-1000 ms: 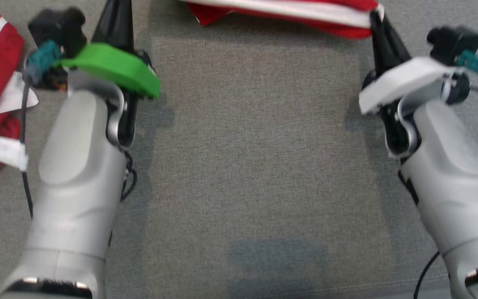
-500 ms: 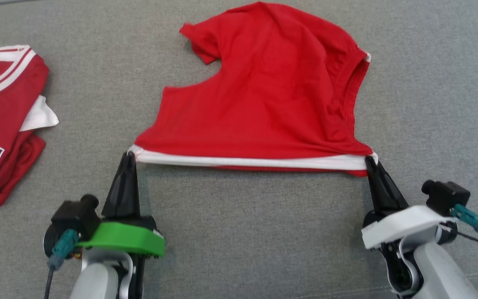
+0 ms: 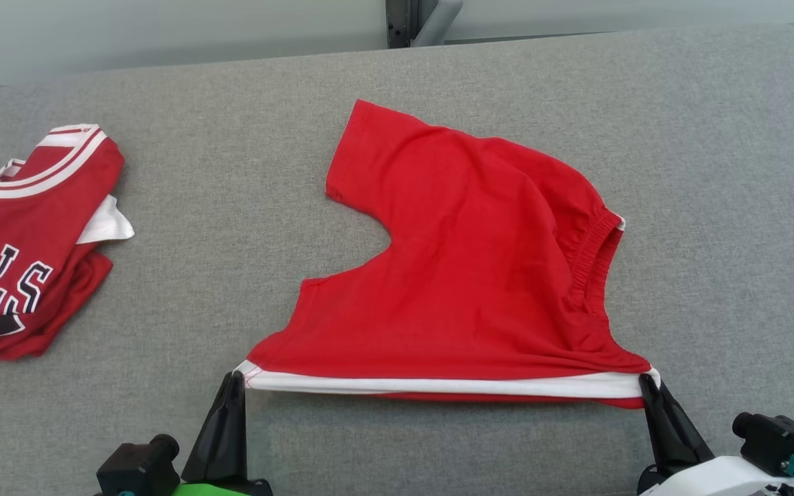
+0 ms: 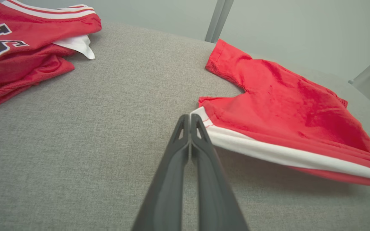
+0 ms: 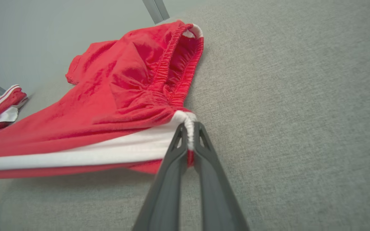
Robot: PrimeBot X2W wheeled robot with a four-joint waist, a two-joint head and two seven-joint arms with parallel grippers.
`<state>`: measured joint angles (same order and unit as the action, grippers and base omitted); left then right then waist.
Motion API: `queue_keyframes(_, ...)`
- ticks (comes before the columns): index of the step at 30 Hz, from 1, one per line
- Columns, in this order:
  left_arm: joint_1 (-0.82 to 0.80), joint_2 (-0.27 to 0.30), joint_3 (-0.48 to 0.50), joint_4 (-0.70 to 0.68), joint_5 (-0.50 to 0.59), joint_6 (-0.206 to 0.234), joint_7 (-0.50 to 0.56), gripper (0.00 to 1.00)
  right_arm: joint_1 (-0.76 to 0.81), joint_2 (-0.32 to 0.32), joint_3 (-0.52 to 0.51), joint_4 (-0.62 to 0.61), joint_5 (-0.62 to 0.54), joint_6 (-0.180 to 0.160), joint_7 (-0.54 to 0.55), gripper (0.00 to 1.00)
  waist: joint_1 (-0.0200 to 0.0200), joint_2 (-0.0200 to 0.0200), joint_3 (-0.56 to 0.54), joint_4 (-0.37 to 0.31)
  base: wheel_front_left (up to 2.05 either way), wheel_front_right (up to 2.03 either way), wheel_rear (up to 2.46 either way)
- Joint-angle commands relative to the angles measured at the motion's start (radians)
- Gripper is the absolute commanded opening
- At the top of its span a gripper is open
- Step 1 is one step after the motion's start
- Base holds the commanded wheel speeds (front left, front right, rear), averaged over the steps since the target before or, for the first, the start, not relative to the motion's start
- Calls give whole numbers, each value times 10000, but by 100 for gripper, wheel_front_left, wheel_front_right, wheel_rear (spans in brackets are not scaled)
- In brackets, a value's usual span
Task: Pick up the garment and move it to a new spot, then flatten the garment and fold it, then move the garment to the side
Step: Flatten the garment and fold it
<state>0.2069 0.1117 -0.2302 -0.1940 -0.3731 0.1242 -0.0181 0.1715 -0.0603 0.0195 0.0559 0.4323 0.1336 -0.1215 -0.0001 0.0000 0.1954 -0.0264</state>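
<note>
The garment (image 3: 480, 275) is a pair of red shorts with a white side stripe, spread over the grey table with the stripe edge stretched taut along the near side. My left gripper (image 3: 235, 377) is shut on the garment's near-left corner (image 4: 201, 113). My right gripper (image 3: 647, 381) is shut on the near-right corner by the elastic waistband (image 5: 189, 123). The stripe edge hangs slightly above the cloth surface between the two grippers; the far leg end lies flat.
A second red jersey garment (image 3: 18, 248) with white trim and black lettering lies bunched at the left of the grey padded table (image 3: 714, 172). A pale wall and a metal post (image 3: 411, 21) stand behind the table's far edge.
The head camera has tilted up, so the whole picture has shifted down. Both grippers have kept their hold on the stripe corners, and the garment now lies more spread out.
</note>
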Motion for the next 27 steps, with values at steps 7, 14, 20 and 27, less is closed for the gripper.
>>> queue_keyframes(7, -213, 350, 275, -494, 68, 247, 224, 0, 145, 25, -304, -447, -199, -63, 436, 0, 1, 0, -74, -149, 0, 0, 0)
queue_keyframes(14, -1467, 602, 183, -432, 361, -33, 367, 0, -789, 57, -183, -700, 58, -58, 323, 0, 1, 0, 414, -425, 0, 0, 0)
queue_keyframes(20, -3588, 724, 82, -57, 516, -383, 590, 0, -2411, 71, -113, -372, 622, -44, 231, 0, 1, 0, 1313, -772, 0, 0, 0)
queue_keyframes(27, -6273, 557, -143, 1478, 473, -927, 779, 0, -4458, 76, -95, 698, 527, -38, 389, 0, 1, 0, 2258, -1020, 0, 0, 0)
